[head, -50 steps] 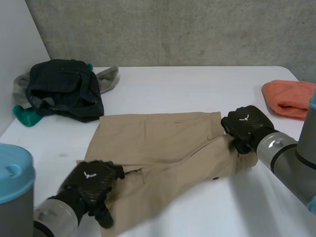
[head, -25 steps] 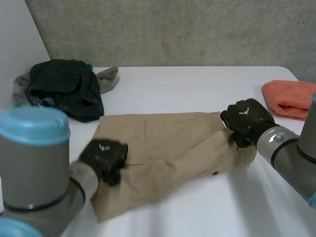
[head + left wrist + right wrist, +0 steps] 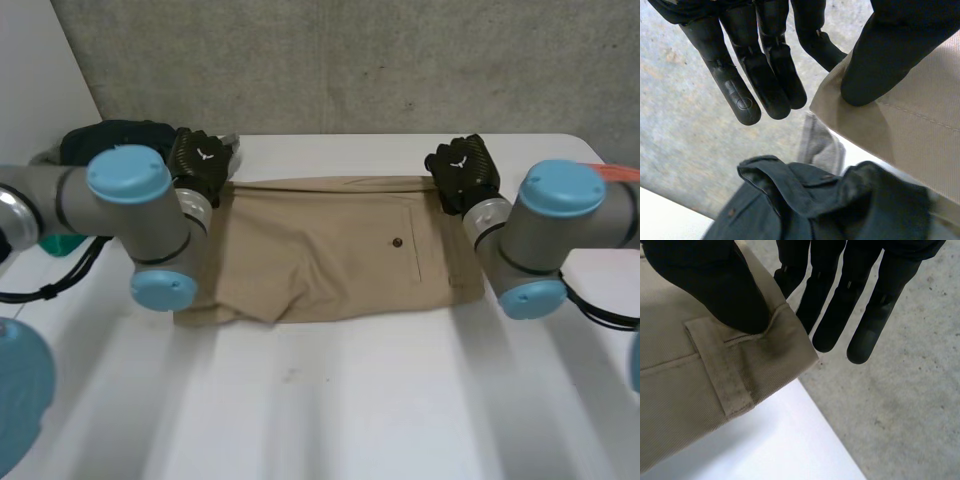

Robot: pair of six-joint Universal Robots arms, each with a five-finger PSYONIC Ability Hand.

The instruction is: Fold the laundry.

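Observation:
Khaki shorts [image 3: 330, 255] lie folded in half across the middle of the white table [image 3: 400, 400], button pocket up. My left hand [image 3: 200, 160] is at their far left corner. In the left wrist view its thumb [image 3: 880, 55] presses that corner of the shorts [image 3: 920, 130] against a finger behind it, while the other fingers [image 3: 765, 75] stay straight. My right hand [image 3: 462, 168] is at the far right corner. In the right wrist view its thumb [image 3: 725, 290] pins the waistband corner of the shorts [image 3: 690, 405] by a belt loop, and its fingers [image 3: 840, 305] point straight out past the edge.
A dark garment pile [image 3: 110, 135] with grey cloth [image 3: 822, 145] lies at the back left, right beside my left hand. A teal item [image 3: 60, 245] sits near it. A sliver of orange cloth [image 3: 598, 170] shows at the right edge behind my right arm.
Both hands carried the near half of the shorts away over the far half, folding them in two. The hands now rest at the far corners instead of the near side.

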